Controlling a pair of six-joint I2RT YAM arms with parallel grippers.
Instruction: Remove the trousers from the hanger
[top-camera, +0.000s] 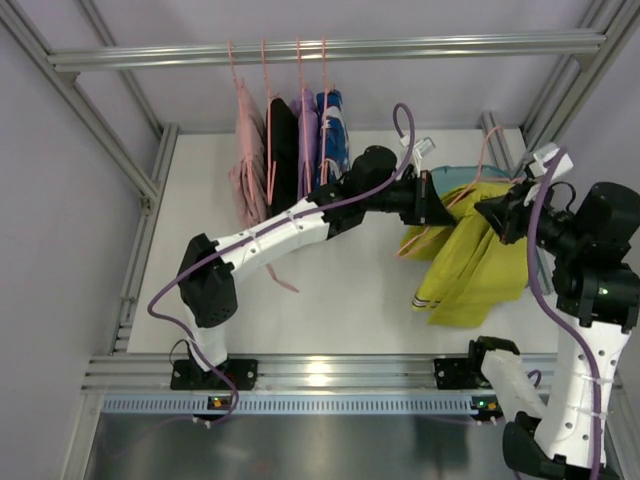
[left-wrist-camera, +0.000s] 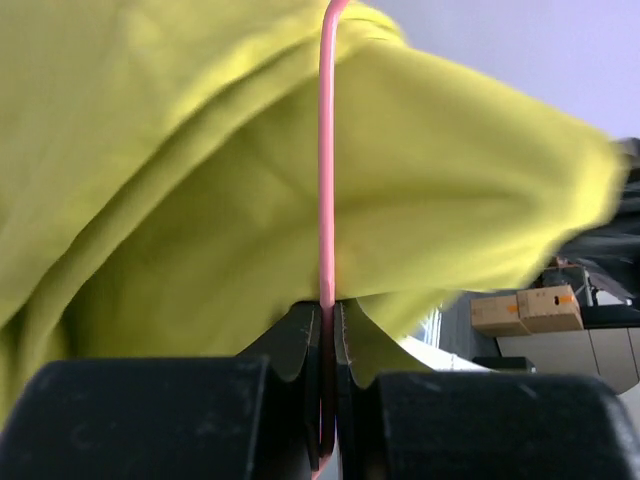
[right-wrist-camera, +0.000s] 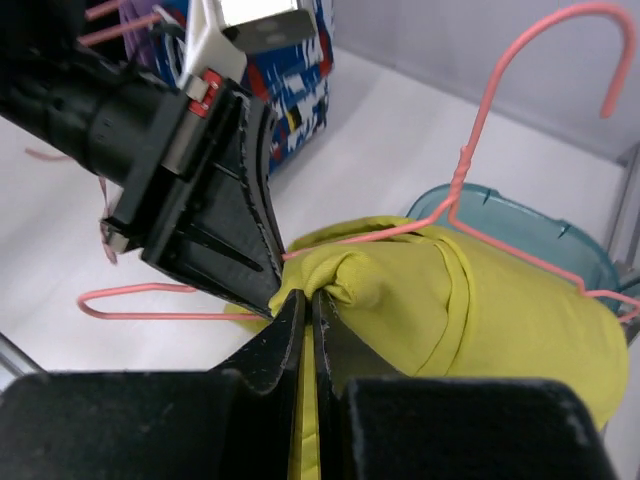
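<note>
The left gripper (left-wrist-camera: 326, 328) pinches the thin, bendy hanger (left-wrist-camera: 326, 150) and the right gripper (right-wrist-camera: 304, 315) pinches a fold of the soft, floppy trousers (right-wrist-camera: 480, 300), which looks a good spot to pull.

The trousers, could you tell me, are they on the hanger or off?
On: the yellow trousers are folded around the pink hanger.

White table (top-camera: 330, 290) enclosed by aluminium extrusion frame (top-camera: 78, 103), crossbar (top-camera: 330, 47) mounted at 12 o'clock. Pale grey walls (top-camera: 45, 280) seen at 9 and 3. Light glare reflected off the rail (top-camera: 320, 373) at 6. In left wrist view, cardboard boxes (left-wrist-camera: 525, 309) seen atop a white cabinet (left-wrist-camera: 590, 357) at 4.
</note>
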